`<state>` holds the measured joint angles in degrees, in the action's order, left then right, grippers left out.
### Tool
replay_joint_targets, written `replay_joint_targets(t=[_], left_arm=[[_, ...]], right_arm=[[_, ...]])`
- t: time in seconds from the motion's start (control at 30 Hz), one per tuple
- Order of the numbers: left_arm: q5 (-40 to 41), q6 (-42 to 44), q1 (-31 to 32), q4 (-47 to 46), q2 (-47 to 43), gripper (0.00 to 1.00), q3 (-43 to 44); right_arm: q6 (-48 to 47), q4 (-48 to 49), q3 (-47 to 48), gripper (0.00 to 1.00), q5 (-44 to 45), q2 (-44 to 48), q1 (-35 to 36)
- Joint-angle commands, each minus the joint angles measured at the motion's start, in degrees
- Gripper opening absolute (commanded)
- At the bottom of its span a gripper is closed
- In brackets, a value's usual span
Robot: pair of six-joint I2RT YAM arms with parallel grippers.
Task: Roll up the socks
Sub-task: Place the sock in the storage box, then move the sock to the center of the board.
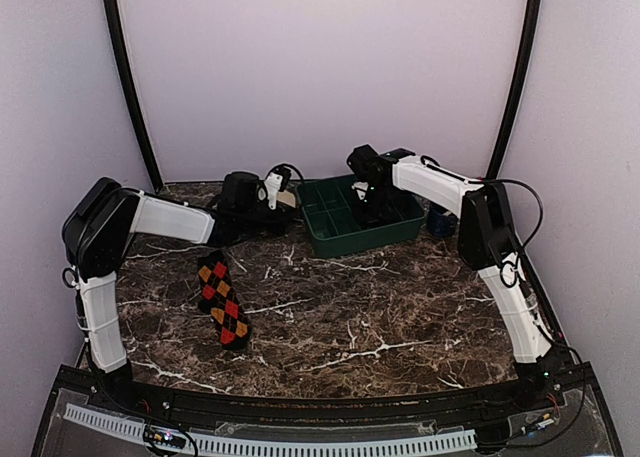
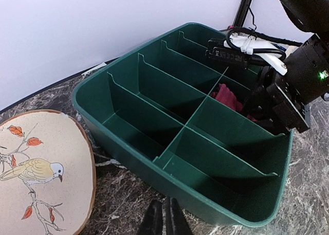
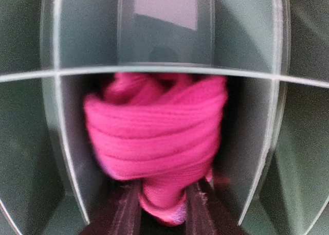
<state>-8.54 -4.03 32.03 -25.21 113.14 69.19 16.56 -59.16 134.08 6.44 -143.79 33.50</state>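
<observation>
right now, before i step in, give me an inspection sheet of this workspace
surface: dark veined marble table
job's things: black argyle sock flat and unrolled on the table; magenta sock rolled, in a compartment of the green bin
clutter: bird plate beside the bin
grippers: left gripper shut, empty; right gripper in the bin, fingers either side of the magenta sock's end, grip unclear
cables: cable bundle on the right wrist
surroundings: plain pale walls

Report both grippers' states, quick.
Left gripper: shut, holding nothing.
Right gripper: a finger on either side of the rolled magenta sock in the green bin; whether it grips cannot be told.
</observation>
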Motion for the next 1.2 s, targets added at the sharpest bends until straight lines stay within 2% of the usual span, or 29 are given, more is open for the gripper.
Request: replay_joint_targets(t=[0.0,0.13,0.3,0.53,0.73,0.9,1.0,1.03,1.07,1.1,1.17], left_arm=[[1.2,-0.1,0.0,-0.4,-4.8,0.09,-1.0],[2.4,-0.9,0.0,0.6,-5.4,0.14,-1.1],[2.6,-2.0,0.0,1.8,-6.5,0.16,-1.2],[4.4,-2.6,-0.1,4.5,-9.1,0.16,-1.6],[12.5,-2.6,-0.3,7.3,-14.0,0.21,-5.4],[17.4,-6.4,-1.0,9.4,-18.7,0.27,-11.4],[20.1,-9.9,-1.9,9.8,-22.0,0.37,-16.3],[20.7,-11.3,-2.5,9.8,-23.3,0.38,-17.9],[21.1,-12.9,-3.0,9.7,-24.4,0.40,-19.7],[21.2,-14.3,-3.6,9.5,-25.5,0.42,-21.3],[21.2,-17.0,-4.8,9.0,-27.6,0.47,-24.4]], right_arm=[[0.6,4.2,-3.3,0.36,2.4,3.9,0.5],[0.5,7.1,-5.3,0.42,3.0,6.8,0.6],[0.2,8.0,-6.9,0.44,3.4,8.8,0.5],[-0.4,13.7,-14.1,0.46,5.0,15.6,0.7],[-4.0,21.6,-22.4,0.47,7.8,24.0,3.4],[-9.6,32.1,-31.9,0.50,12.7,32.1,9.0],[-12.8,38.5,-38.9,0.66,16.7,36.8,13.6],[-13.3,41.1,-41.2,0.78,17.8,38.4,14.7],[-13.8,44.2,-43.9,0.96,18.4,40.6,15.6],[-13.9,48.0,-46.8,1.00,17.8,42.6,16.2],[-12.3,57.1,-54.2,1.00,14.5,46.5,16.7]])
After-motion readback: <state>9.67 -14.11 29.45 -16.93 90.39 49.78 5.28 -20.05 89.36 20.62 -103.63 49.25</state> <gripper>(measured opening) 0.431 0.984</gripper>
